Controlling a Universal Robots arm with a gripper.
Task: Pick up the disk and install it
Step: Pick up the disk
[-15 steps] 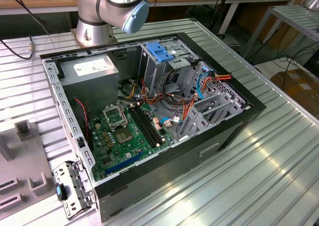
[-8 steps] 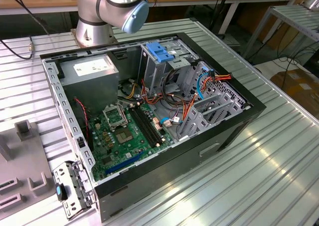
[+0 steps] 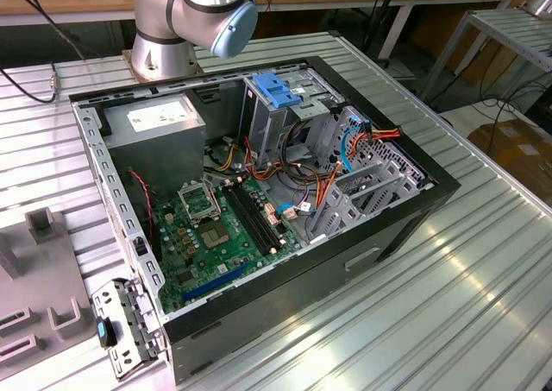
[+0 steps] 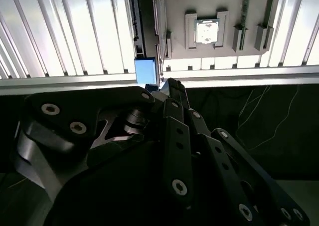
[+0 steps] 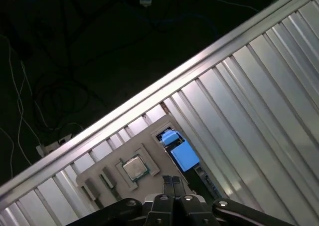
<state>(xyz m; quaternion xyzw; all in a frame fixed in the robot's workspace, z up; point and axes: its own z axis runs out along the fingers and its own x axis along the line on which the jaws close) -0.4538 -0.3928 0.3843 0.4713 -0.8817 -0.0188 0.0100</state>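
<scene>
Silver-grey, the disk [image 3: 126, 326] stood on edge in the grey fixture, its blue tab [image 5: 179, 153] near the clenched, empty gripper [image 5: 173, 180]; a clean grasp probably needed jaws opened and centred over it.

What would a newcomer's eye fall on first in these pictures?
The open black metal computer case with its green motherboard sits on the ribbed silver table in the exterior view. In the first wrist view, the black fingers, closed together, hover near a bright blue plastic tab.
</scene>
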